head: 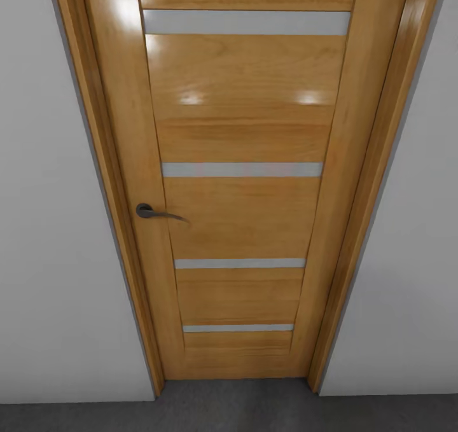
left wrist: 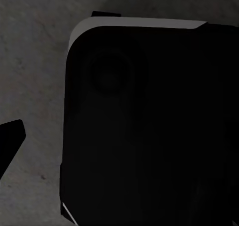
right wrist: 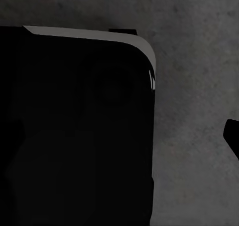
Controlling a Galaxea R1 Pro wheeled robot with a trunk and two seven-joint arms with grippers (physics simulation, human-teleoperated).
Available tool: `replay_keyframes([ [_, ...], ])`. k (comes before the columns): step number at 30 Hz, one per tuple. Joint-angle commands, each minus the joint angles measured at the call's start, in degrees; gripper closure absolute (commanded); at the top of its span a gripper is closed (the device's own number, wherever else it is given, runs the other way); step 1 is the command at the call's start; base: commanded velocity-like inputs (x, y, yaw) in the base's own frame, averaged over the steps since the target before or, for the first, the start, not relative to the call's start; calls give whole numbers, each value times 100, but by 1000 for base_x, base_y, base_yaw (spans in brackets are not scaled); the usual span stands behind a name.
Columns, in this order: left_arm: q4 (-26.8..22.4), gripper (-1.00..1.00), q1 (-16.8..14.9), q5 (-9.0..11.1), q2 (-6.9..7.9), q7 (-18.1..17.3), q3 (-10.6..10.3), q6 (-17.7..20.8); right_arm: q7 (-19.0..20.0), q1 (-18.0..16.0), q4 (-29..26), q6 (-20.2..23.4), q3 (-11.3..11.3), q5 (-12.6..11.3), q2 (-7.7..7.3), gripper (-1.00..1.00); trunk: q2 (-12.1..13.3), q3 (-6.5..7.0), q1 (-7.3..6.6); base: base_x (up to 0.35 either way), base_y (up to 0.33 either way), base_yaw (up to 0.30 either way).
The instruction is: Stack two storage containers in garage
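A closed wooden door (head: 238,184) stands straight ahead in the head view, honey-coloured and glossy, with four narrow frosted strips (head: 242,169) set across it one above another. A dark lever handle (head: 156,212) sits at its left edge, about halfway up. The door frame (head: 372,184) runs down both sides, and pale grey walls (head: 51,228) stand to either side of it. At the foot of the door lies the floor (head: 235,410) — dark grey, rough concrete, as in the garage.

Both wrist views look down on that same concrete. In the left wrist view a big black rounded body of the robot (left wrist: 149,131) covers much of the floor (left wrist: 35,61), with a dark tip (left wrist: 10,141) at the picture's edge. The right wrist view shows a like black body (right wrist: 74,131) over the floor (right wrist: 199,86).

Whether the fingers on either arm are open or closed cannot be told — too little of them shows. As for the storage containers, I cannot tell where they are from these views.
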Motion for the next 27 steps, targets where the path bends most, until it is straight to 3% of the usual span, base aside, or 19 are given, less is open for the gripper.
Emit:
replay_keyframes([
  [1,-1,-100,0,31,0,-1,25,-12,-2,-1,4,-22,5,5,-2,-100,-2,-4,0,0,0,-2],
  [7,-1,-100,0,52,-6,-1,25,-12,4,-1,4,-22,24,16,-15,-100,-2,-4,0,0,-120,-1],
  [18,-1,-100,0,419,2,-1,15,-12,6,-1,4,-12,65,42,-37,-100,-2,-4,0,0,-62,0],
  [27,-1,-100,0,428,2,-1,11,-12,-2,-1,4,-22,59,34,-9,-100,-2,-4,0,0,0,17],
])
